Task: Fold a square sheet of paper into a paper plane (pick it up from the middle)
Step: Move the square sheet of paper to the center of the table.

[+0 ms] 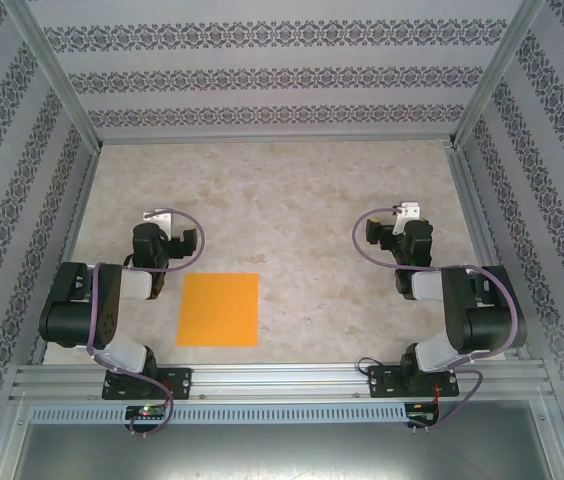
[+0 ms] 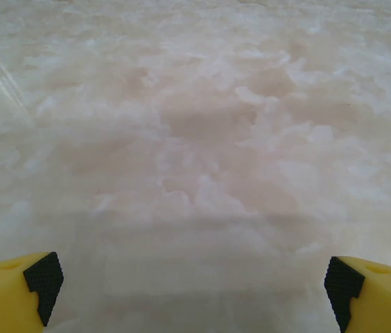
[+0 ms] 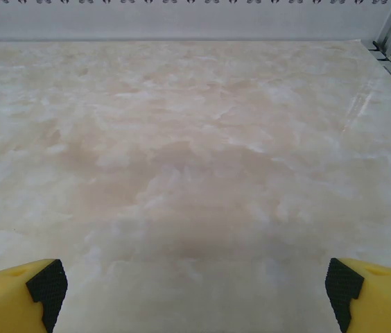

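Note:
The square sheet of paper (image 1: 218, 309) is bright orange and lies flat and unfolded on the marble-patterned table (image 1: 292, 210), near the front edge between the two arm bases. The left arm (image 1: 102, 305) is folded back just left of the sheet, its wrist pointing toward the far wall. The right arm (image 1: 467, 305) is folded the same way, well to the right of the sheet. My left gripper (image 2: 192, 288) is open, yellow fingers (image 2: 15, 291) wide apart over bare table. My right gripper (image 3: 192, 288) is open too, with nothing between its fingers (image 3: 376, 295).
Patterned walls and metal frame posts (image 1: 57, 80) enclose the table on three sides. An aluminium rail (image 1: 282, 380) carrying both arm bases runs along the near edge. The far wall's foot (image 3: 181, 31) shows ahead in the right wrist view.

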Action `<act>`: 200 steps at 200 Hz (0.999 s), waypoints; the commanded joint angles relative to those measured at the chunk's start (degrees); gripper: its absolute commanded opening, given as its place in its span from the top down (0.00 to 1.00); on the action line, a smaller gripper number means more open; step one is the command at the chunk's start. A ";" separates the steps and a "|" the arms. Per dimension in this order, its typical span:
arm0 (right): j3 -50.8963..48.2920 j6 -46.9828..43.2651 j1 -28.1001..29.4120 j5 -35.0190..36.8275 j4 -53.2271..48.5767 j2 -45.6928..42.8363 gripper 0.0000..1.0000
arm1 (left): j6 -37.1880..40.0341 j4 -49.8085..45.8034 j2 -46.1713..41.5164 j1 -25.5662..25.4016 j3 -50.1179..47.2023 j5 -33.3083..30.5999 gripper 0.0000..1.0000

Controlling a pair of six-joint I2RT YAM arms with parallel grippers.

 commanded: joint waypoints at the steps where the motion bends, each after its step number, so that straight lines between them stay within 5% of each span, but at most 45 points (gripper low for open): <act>1: 0.47 -0.18 0.34 0.48 1.98 -0.81 0.02 | 0.14 3.51 -0.27 0.43 0.58 1.08 0.00; 116: 0.41 0.46 -0.34 -0.71 2.01 -0.95 0.03 | 0.24 3.43 -0.51 0.47 0.69 1.33 0.00; 162: 0.58 1.08 0.24 1.12 -9.95 -14.29 0.02 | -6.24 -21.06 -16.94 0.39 7.50 -3.91 0.00; 200: 5.60 7.17 1.35 -12.49 -27.78 -24.85 0.03 | -18.40 -39.76 -24.91 -0.12 15.28 3.49 0.00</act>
